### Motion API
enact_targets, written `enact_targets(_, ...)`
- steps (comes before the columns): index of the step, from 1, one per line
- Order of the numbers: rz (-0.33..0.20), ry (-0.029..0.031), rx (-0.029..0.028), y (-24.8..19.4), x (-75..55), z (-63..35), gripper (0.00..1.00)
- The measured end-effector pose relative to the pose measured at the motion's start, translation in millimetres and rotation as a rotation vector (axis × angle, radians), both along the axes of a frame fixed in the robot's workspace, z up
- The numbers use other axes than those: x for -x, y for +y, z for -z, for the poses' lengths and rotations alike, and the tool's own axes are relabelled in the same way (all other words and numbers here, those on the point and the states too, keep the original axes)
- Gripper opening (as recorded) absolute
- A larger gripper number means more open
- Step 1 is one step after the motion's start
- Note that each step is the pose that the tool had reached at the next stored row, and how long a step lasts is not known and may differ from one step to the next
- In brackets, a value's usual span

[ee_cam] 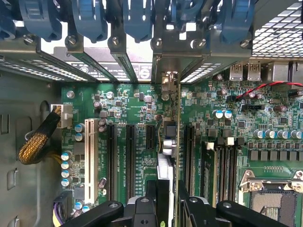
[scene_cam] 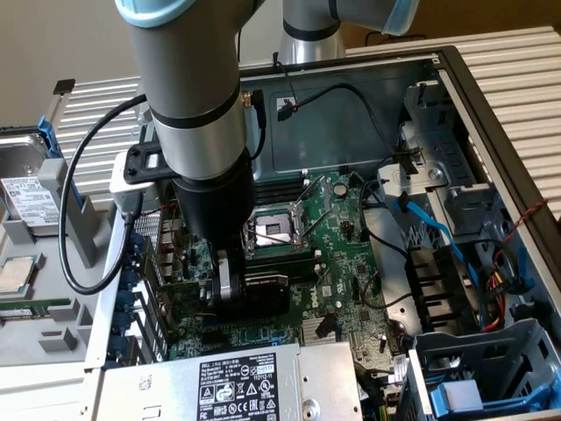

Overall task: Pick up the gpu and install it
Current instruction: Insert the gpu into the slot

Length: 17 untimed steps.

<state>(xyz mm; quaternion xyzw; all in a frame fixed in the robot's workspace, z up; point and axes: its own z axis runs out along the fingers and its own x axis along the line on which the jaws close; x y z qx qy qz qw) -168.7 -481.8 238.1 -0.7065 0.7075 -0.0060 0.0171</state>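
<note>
The gpu (scene_cam: 266, 291), a black-shrouded card, stands on edge low over the green motherboard (scene_cam: 351, 230), between the CPU socket and the power supply. My gripper (scene_cam: 230, 288) is shut on it from above. In the wrist view the gpu (ee_cam: 166, 142) is seen edge-on, running from between my gripper (ee_cam: 165, 197) fingers (ee_cam: 150, 201) toward the rear slot openings, with its metal end (ee_cam: 166, 80) at the case's back wall. It lines up between two black expansion slots (ee_cam: 130, 156) on the motherboard (ee_cam: 227, 109). Whether it is seated in a slot I cannot tell.
A silver power supply (scene_cam: 237, 381) lies close in front of the gripper. The open CPU socket (scene_cam: 276, 230) is just behind it. Blue slot latches (ee_cam: 90, 19) line the rear wall. Cables (scene_cam: 429, 219) and a drive cage (scene_cam: 491, 368) crowd the exterior view's right. A hard drive (scene_cam: 31, 197) lies outside the case.
</note>
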Motion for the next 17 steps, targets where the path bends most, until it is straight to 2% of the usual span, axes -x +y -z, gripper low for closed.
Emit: enact_targets(17, 0.0, 0.0, 0.0, 0.0, 0.0, 0.0, 0.27)
